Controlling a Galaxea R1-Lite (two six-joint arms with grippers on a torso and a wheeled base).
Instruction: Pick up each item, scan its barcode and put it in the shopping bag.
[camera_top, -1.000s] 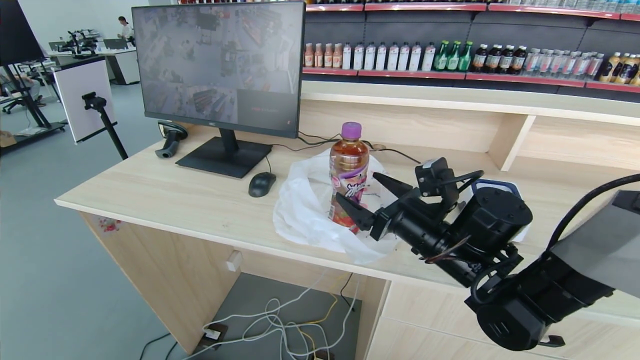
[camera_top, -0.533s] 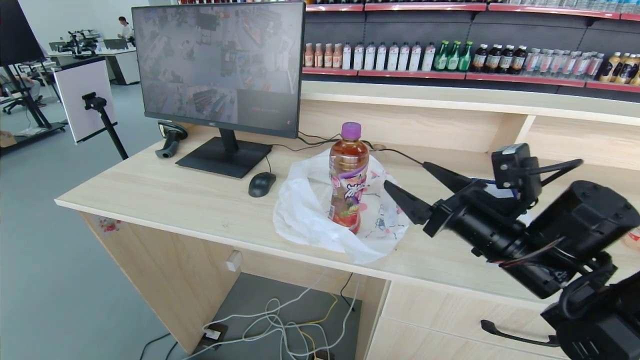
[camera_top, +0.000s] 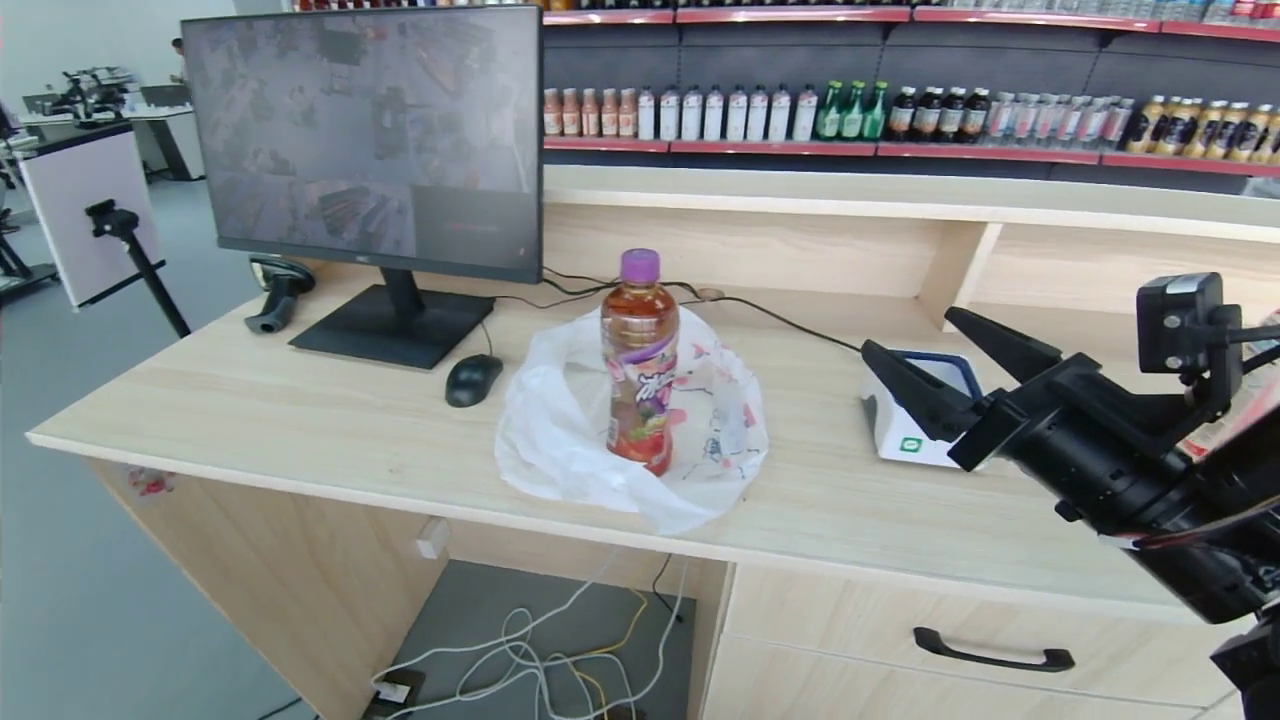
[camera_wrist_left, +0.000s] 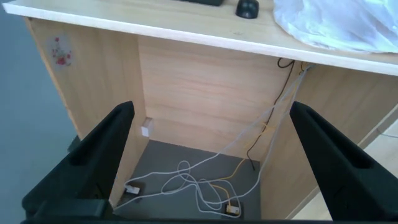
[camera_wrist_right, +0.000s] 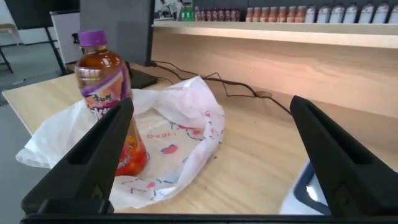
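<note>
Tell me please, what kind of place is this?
Most likely a shop checkout. Shelves of bottled drinks stand behind, and the wooden counter carries a monitor, a handheld scanner and a plastic bag with a bottle.

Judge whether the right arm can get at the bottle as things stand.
Probably yes: the right gripper, jaws open, points to the right of the bottle, but nothing stands between, and the bag slumps low around its base.

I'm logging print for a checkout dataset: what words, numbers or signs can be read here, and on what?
Nothing can be quoted with confidence.
Bottle label: slanted lettering, too blurred to read.
Shopping bag: small printed marks, unreadable.
Monitor bezel: tiny mark, too small.
White device: green square sign, no legible word.
Shelf bottles: labels too small.
</note>
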